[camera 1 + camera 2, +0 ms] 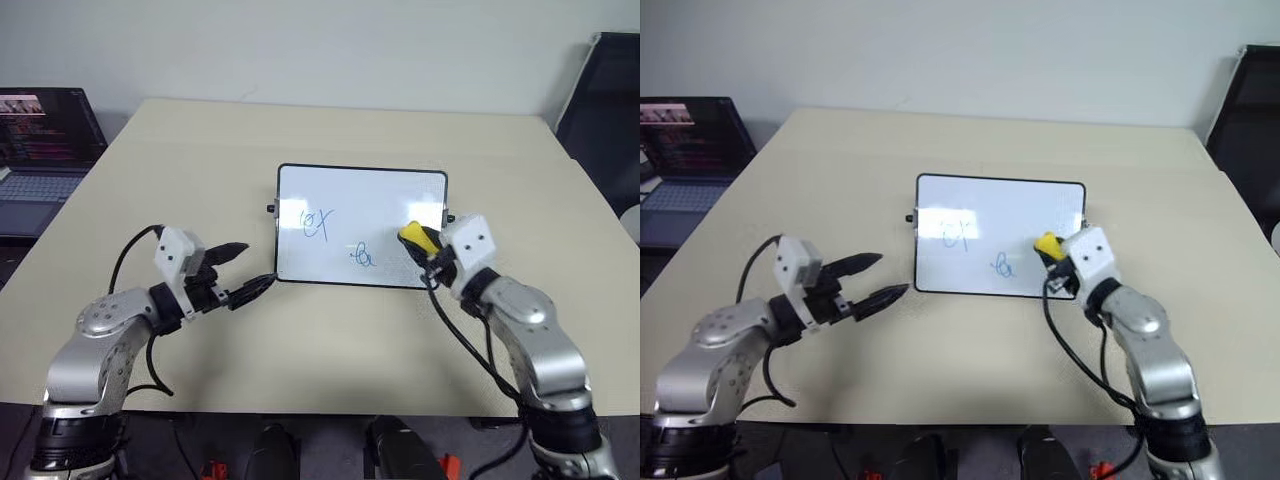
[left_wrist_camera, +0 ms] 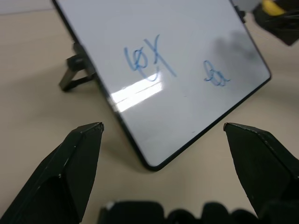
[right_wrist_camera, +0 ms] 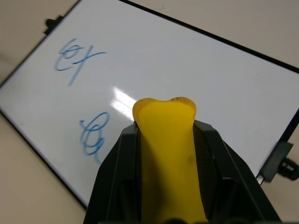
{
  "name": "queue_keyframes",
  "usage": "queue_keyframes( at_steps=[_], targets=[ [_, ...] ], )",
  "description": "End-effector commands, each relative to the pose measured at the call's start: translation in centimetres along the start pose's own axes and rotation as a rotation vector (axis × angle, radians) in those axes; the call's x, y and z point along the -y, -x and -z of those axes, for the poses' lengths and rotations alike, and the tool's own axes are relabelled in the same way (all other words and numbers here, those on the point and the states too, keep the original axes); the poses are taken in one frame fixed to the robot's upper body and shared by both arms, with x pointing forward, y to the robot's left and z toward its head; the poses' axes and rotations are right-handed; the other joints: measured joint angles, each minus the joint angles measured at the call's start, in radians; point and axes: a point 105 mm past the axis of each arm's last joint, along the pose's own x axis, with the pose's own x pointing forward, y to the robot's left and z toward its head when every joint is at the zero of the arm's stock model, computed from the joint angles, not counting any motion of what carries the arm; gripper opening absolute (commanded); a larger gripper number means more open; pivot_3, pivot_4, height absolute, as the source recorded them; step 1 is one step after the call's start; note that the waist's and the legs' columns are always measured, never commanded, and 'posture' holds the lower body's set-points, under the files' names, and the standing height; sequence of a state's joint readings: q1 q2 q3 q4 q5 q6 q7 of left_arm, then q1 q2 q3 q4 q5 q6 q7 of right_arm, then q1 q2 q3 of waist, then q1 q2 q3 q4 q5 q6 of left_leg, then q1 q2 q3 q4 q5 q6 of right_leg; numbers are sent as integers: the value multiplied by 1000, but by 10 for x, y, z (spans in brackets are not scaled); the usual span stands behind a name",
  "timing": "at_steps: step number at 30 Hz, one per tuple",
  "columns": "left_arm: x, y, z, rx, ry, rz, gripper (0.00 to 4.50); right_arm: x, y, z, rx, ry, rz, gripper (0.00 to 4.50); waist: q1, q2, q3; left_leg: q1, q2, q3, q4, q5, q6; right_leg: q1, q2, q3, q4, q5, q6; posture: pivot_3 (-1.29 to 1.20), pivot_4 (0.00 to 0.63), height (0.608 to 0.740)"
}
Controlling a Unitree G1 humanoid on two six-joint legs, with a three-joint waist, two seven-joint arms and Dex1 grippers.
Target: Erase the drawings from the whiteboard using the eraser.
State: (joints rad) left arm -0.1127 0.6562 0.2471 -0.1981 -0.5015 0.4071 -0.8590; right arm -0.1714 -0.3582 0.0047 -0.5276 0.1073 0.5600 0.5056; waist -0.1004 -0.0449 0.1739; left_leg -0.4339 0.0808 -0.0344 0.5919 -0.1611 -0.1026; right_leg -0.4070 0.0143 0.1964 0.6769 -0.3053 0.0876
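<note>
Eraser [image 3: 167, 154] pinched tight in right gripper [image 1: 428, 247], yellow end poised over near right part of whiteboard [image 1: 360, 225], apparently ready for wiping. Two blue drawings visible: X scribble [image 1: 317, 221] at left, loop [image 1: 363, 256] near bottom edge, just left of eraser. Left gripper [image 1: 873, 282] spread wide, empty, beside near left corner, likely for bracing.
</note>
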Motion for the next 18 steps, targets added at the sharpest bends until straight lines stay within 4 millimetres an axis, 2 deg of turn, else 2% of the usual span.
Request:
queue_keyframes(
  at_steps=[1, 8, 13, 18],
  targets=[
    [-3, 6, -6, 48, -30, -34, 4500, -7, 16, -14, 75, 20, -38, 1143, 2, 0, 0, 0, 0, 0, 0, 0, 0, 0, 0, 0, 0, 0, 0, 0, 150, 740],
    [7, 1, -14, 83, -39, -1, 4500, -30, 21, -2, 63, 71, -132, 1143, 3, 0, 0, 1, 0, 0, 1, 0, -1, 0, 0, 0, 1, 0, 0, 0, 150, 740],
    [12, 0, -18, 88, -39, 18, 4500, -45, 17, 1, 81, 72, -187, 1143, 3, 0, 0, 1, 0, 0, 1, 0, -1, 0, 0, 0, 1, 0, 0, 0, 150, 740],
    [17, -2, -23, 97, -44, 22, 4500, -51, 14, -1, 97, 69, -218, 1143, 4, 0, 0, 1, 0, 0, 1, 0, -1, 0, 0, 0, 1, 0, 0, 0, 150, 740]
  ],
)
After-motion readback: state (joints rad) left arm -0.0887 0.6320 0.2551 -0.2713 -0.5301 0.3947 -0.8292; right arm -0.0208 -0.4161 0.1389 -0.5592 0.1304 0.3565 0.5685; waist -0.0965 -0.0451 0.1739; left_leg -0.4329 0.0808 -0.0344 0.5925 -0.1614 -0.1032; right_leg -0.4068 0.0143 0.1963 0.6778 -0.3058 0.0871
